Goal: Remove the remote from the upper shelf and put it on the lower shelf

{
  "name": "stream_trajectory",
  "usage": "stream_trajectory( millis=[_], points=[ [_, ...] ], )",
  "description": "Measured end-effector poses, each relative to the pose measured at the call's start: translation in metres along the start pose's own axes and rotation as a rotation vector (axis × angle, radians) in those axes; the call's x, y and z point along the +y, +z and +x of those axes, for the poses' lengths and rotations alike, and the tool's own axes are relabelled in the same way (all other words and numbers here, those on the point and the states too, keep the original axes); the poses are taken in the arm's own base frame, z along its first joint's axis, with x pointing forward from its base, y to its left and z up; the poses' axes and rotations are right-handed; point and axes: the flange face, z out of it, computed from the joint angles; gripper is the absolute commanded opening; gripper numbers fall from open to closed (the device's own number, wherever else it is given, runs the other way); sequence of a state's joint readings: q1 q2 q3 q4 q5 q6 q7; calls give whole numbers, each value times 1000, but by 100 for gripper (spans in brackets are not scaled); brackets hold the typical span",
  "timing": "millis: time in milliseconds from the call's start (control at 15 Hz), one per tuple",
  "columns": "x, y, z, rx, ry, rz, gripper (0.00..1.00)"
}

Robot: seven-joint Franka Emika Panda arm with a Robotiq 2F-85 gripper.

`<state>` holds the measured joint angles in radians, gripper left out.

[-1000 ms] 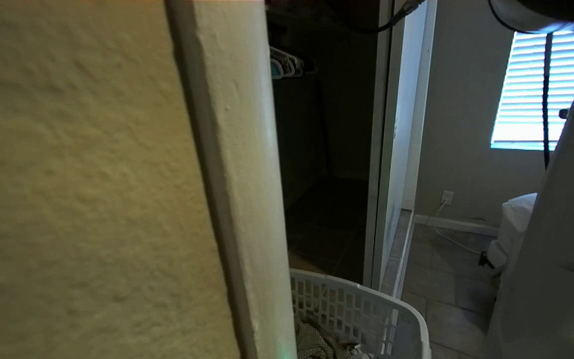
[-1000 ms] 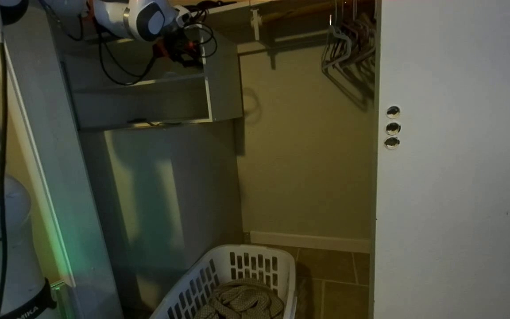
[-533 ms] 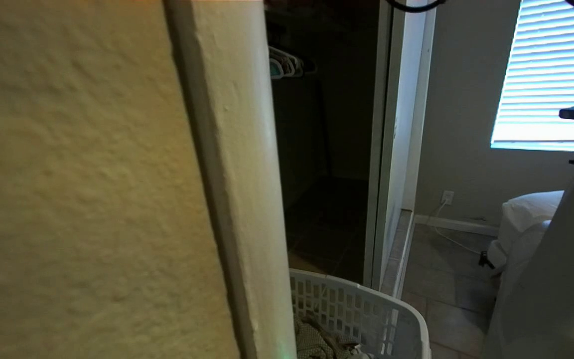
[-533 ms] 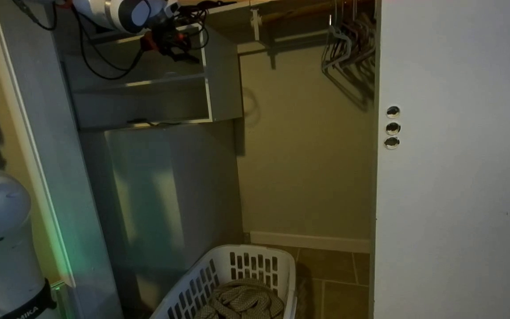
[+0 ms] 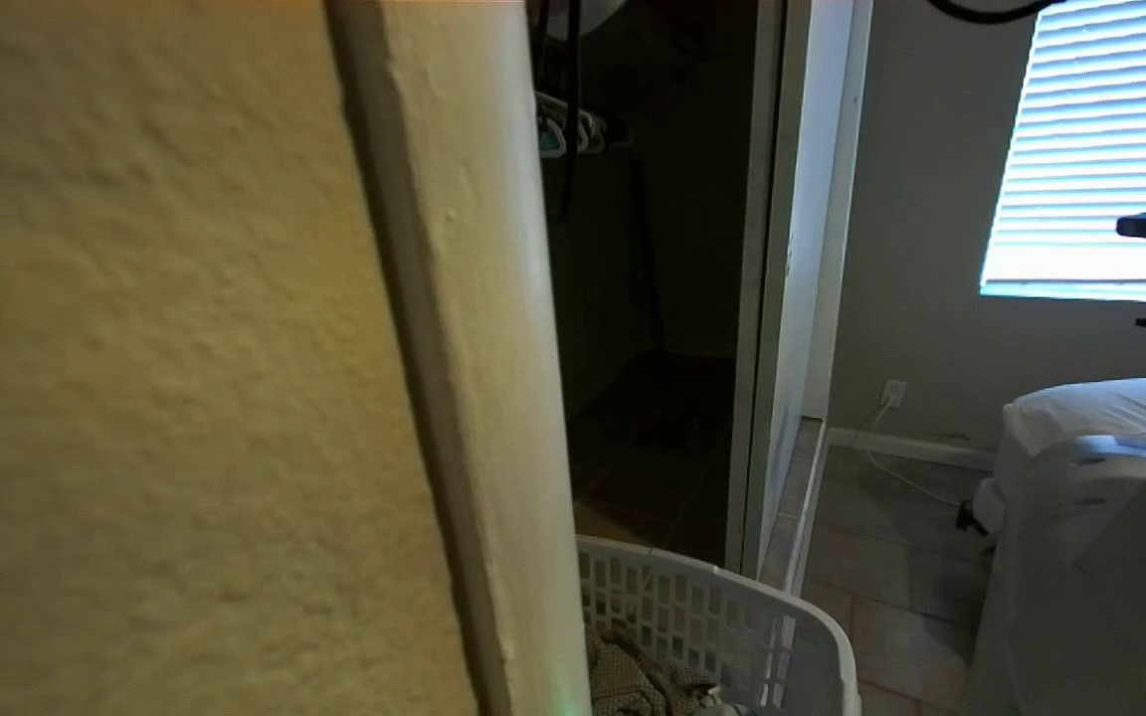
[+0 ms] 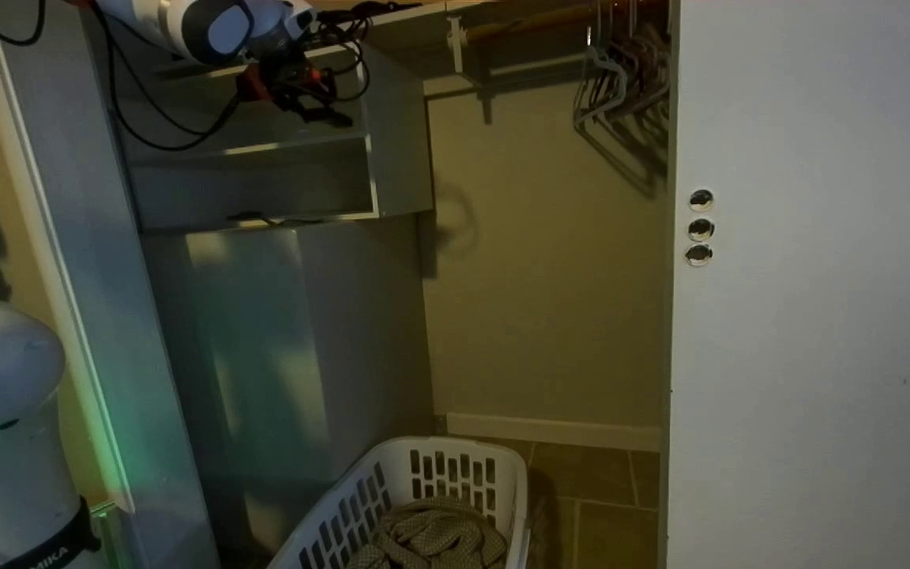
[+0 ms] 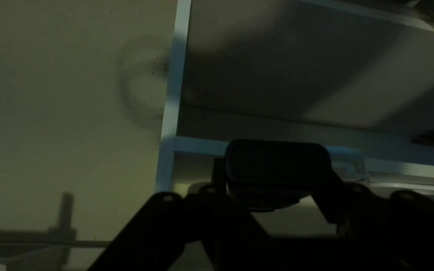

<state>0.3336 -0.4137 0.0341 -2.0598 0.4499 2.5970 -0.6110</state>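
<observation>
The remote shows as a dark rounded block (image 7: 277, 162) between my fingers in the wrist view, which stands upside down. My gripper (image 7: 277, 182) has a finger against each side of it. In an exterior view the gripper (image 6: 329, 114) is a dark shape in front of the shelf unit's upper compartment, near its right side; the remote cannot be told apart from it there. The upper shelf board (image 6: 265, 148) runs just below the gripper and also shows in the wrist view (image 7: 202, 145). The lower shelf (image 6: 344, 216) is the unit's bottom board.
A clear container (image 7: 349, 165) and a white cord-like item (image 7: 409, 186) are on the upper shelf. A dark item (image 6: 248, 215) lies at the lower shelf's front edge. Hangers (image 6: 613, 87) hang at right. A laundry basket (image 6: 514, 474) stands below. Loose cables (image 6: 155, 146) hang from the arm.
In an exterior view my gripper has moved left and slightly down in front of the shelf unit. Arm parts have left the window side and some show at the closet opening's top.
</observation>
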Motion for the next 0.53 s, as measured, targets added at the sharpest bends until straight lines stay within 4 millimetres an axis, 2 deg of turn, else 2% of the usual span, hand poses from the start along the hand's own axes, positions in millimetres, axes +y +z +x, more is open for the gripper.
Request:
stream_trajectory(
  millis=[200, 533],
  points=[
    [4, -7, -22, 16, 1, 14, 31],
    [3, -19, -41, 82, 8, 6, 31]
  ],
)
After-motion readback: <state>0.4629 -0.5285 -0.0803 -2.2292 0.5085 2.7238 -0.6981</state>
